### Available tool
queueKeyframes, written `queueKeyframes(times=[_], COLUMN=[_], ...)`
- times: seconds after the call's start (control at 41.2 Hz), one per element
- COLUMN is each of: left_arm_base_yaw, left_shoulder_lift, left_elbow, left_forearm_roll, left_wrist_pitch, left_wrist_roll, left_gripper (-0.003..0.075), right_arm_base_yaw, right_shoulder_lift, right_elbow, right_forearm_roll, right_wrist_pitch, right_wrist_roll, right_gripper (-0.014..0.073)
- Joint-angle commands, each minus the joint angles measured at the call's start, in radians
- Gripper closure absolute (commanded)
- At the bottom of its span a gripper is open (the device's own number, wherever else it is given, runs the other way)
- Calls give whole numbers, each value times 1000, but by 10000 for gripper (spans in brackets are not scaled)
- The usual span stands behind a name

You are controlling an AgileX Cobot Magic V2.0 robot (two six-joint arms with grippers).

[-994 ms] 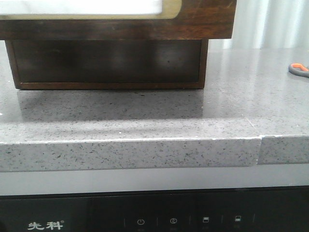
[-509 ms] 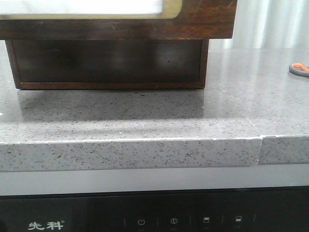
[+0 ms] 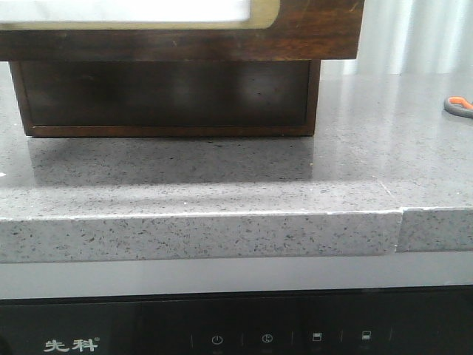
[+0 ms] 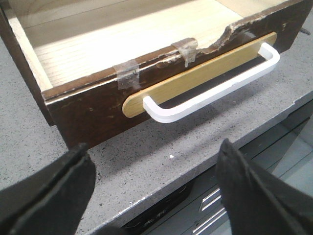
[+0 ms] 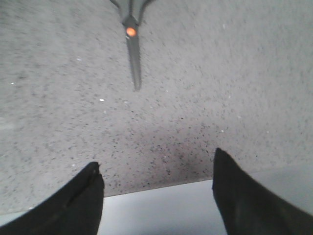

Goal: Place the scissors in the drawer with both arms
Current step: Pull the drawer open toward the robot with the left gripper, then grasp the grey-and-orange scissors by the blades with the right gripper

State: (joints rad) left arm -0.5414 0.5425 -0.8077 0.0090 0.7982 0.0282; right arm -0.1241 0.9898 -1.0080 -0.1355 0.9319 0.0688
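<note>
The scissors [image 3: 459, 106] lie flat on the grey counter at the far right edge of the front view, showing a dark grey handle with orange inlay. In the right wrist view their closed blades and orange pivot [image 5: 132, 46] point toward my right gripper [image 5: 156, 157], which is open and empty above the counter's front edge, well short of them. The drawer [image 4: 98, 105] is pulled out, its pale wood inside bare. My left gripper [image 4: 154, 145] is open and empty just in front of the drawer's white handle [image 4: 215, 85]. The drawer front [image 3: 310, 29] fills the top of the front view.
The dark wooden cabinet [image 3: 166, 96] stands on the speckled grey counter [image 3: 222, 177] behind the pulled-out drawer. The counter's front edge [image 3: 199, 233] has a seam at the right. A black appliance panel [image 3: 236, 325] lies below it. Neither arm shows in the front view.
</note>
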Motion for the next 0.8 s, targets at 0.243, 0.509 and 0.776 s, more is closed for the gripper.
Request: queueKeyframes(times=[0.243, 0.509, 0.776], left_arm_base_yaw=[-9, -9, -9], left_shoulder_lift=[5, 5, 5], left_elbow=[-30, -30, -30], left_forearm_roll=[1, 1, 1], left_wrist_pitch=[-85, -85, -85], left_wrist_roll=[-11, -11, -11], left_gripper=[219, 219, 219], right_arm_base_yaw=[-93, -92, -92], right_shoulder_lift=[335, 576, 751], right_elbow=[-264, -455, -599], right_forearm_roll=[278, 275, 275], right_wrist_pitch=[62, 111, 122], right_wrist_roll=[-323, -324, -322], right_gripper=[92, 92, 104])
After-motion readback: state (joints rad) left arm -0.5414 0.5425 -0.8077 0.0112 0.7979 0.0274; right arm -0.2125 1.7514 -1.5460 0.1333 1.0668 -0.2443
